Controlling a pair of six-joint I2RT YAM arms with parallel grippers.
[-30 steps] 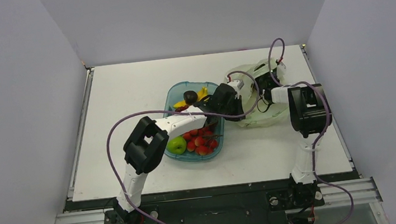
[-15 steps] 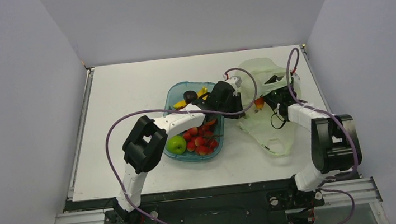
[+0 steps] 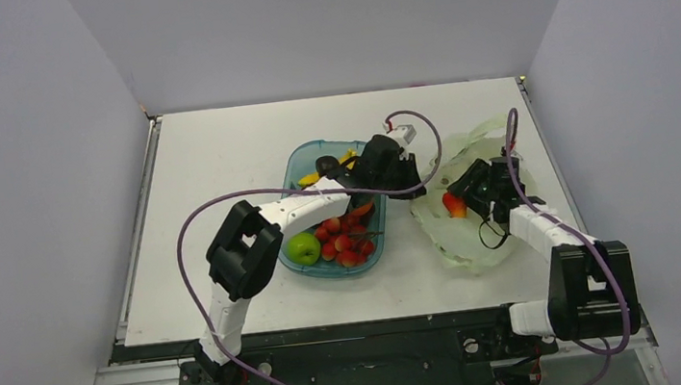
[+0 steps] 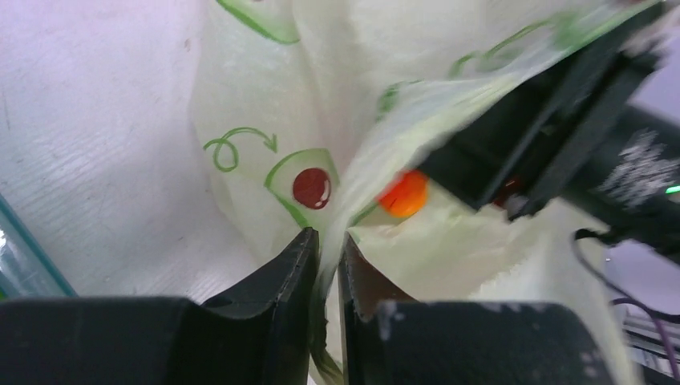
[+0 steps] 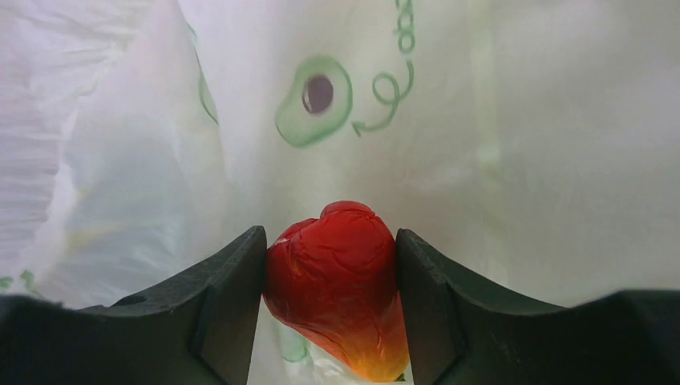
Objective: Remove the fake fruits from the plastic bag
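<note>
Teal tray (image 3: 304, 161): green apple (image 3: 303, 248), red berries (image 3: 343, 242)

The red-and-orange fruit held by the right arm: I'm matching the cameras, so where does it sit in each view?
Top external: the red-and-orange fruit is right of centre, over the plastic bag.
Left wrist: a small orange blob near centre, against the bag.
Right wrist: bottom centre, clamped between the fingers.
Shared landmark: the plastic bag; its avocado print shows in both wrist views.
</note>
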